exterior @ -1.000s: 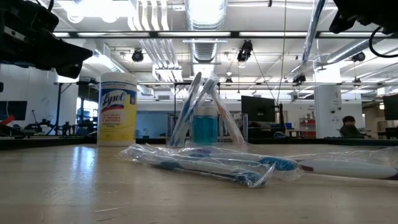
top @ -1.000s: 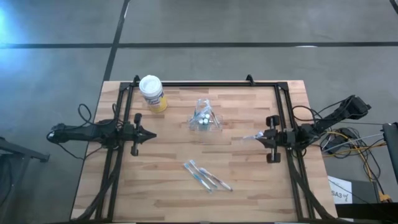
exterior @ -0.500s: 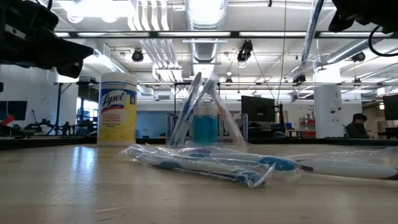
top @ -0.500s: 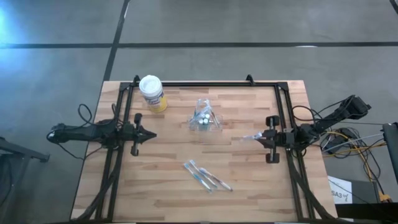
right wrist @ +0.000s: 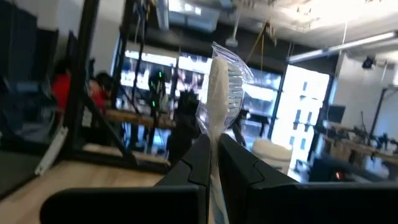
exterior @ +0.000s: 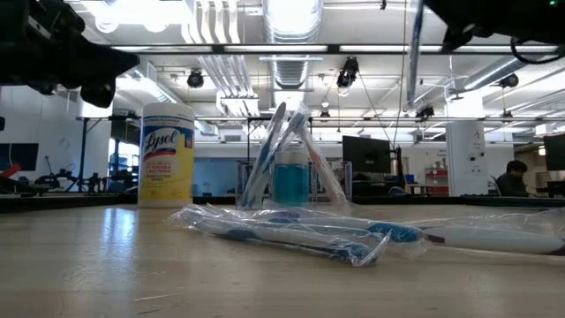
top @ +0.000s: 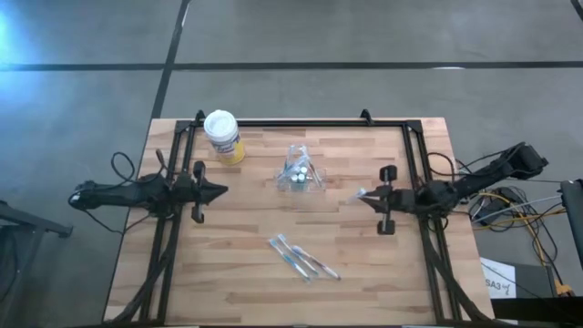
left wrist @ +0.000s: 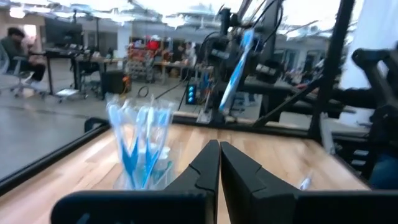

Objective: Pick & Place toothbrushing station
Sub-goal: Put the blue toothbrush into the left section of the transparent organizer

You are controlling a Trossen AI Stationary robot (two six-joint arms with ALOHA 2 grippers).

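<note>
A small clear holder (top: 300, 173) is seen at the middle of the wooden worktop (top: 246, 273), toward its far edge. Several slim blue and white toothbrushes (left wrist: 138, 142) are stood in it, leaning against one another with their heads up, and a few tiny white-capped pieces (top: 297, 172) are seen inside from above. In the low view a blue cup-like part (exterior: 290, 182) is made out within the holder.

Near the far left corner a yellow canister (top: 223, 137) with a white lid is stood upright, well apart from the holder. Nearer the front edge, three wrapped toothbrushes (top: 304, 258) are laid flat side by side, their long axes running diagonally across the boards.

The right hand (top: 366, 195) is held above the right part of the worktop, to the right of the holder. Its fingers (right wrist: 239, 162) are pressed together on a single wrapped toothbrush (right wrist: 219, 93), which is pinched near its head end; in the right wrist view the bristled head is seen standing out past the fingertips.

The left hand (top: 221, 190) is held at the left side of the worktop, pointed toward the holder, its fingers (left wrist: 200, 171) pressed together on nothing.
</note>
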